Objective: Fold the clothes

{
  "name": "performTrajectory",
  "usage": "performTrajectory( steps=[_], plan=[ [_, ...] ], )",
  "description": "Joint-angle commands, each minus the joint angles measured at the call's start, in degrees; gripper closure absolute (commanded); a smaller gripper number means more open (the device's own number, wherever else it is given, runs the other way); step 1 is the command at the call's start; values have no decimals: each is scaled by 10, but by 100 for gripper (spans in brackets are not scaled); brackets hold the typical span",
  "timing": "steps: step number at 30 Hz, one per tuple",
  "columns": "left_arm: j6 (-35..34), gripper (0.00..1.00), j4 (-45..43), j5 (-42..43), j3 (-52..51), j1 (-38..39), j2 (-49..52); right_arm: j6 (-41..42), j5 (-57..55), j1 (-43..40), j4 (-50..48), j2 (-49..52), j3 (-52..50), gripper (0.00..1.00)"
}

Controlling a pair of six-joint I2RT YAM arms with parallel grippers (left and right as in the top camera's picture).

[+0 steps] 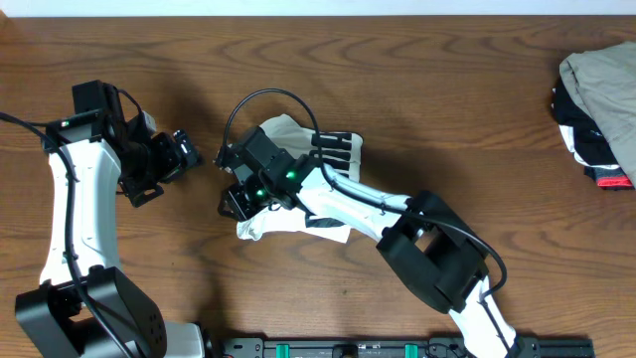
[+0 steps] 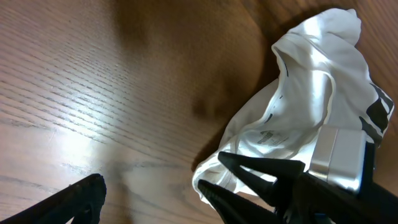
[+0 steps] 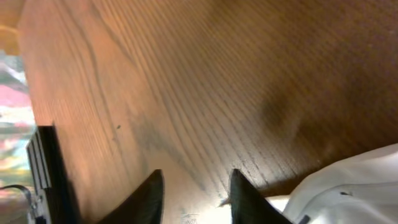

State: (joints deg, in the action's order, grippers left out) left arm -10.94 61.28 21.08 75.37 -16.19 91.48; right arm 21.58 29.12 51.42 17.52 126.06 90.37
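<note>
The white T-shirt lies crumpled in the middle of the table, with black print showing at its top right. My right gripper hovers over its left edge, closing and empty. In the right wrist view its fingers frame bare wood, and the shirt lies just right of the right finger. My left gripper is open and empty, left of the shirt and apart from it. In the left wrist view, the shirt lies at the right with the right gripper's two pointed fingers at its near edge.
A heap of beige-grey, black and red garments lies at the far right edge of the table. A black rail runs along the front edge and also shows in the right wrist view. Bare wood lies between the left gripper and the shirt.
</note>
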Motion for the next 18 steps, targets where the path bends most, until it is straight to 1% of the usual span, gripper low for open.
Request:
performTrajectory(
  steps=[1,3,5,7,10,12,18],
  plan=[
    [-3,2,2,5,7,-1,0,5,16,-28,3,-23,11,73],
    [-3,2,2,5,7,-1,0,34,-19,-50,17,-41,11,76],
    [-3,2,2,5,7,-1,0,41,-44,-70,32,-55,11,79],
    [-3,2,2,5,7,-1,0,41,-47,-89,35,-64,11,84],
    [-3,2,2,5,7,-1,0,38,-37,-110,27,-63,11,94],
    [-3,2,2,5,7,-1,0,38,-27,-117,13,-59,11,99],
    [-3,2,2,5,7,-1,0,39,29,-124,-35,-30,11,99]
  ],
)
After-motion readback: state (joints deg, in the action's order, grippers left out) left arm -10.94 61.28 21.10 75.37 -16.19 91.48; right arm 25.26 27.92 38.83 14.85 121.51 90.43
